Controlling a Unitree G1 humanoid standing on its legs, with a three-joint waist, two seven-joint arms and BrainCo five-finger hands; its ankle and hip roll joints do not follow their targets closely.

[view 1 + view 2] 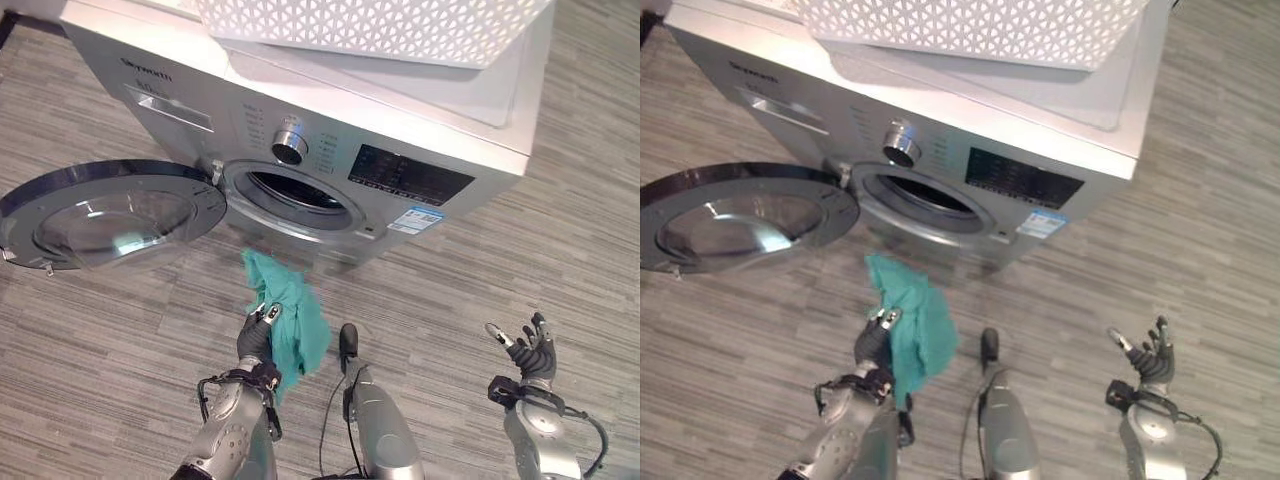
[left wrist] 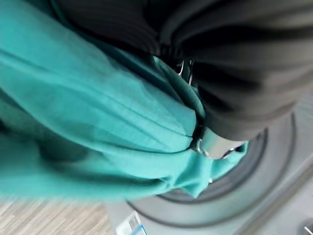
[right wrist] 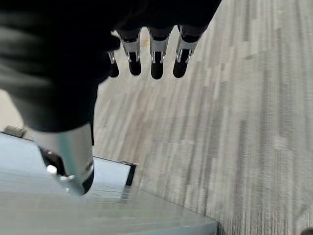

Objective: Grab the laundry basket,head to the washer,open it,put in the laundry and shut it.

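Left hand clenched round teal cloth, held up in front of and below the washer drum opening. Door swung fully open to the left. White basket sat on top of the washer. Right hand empty, fingers relaxed, over the floor.
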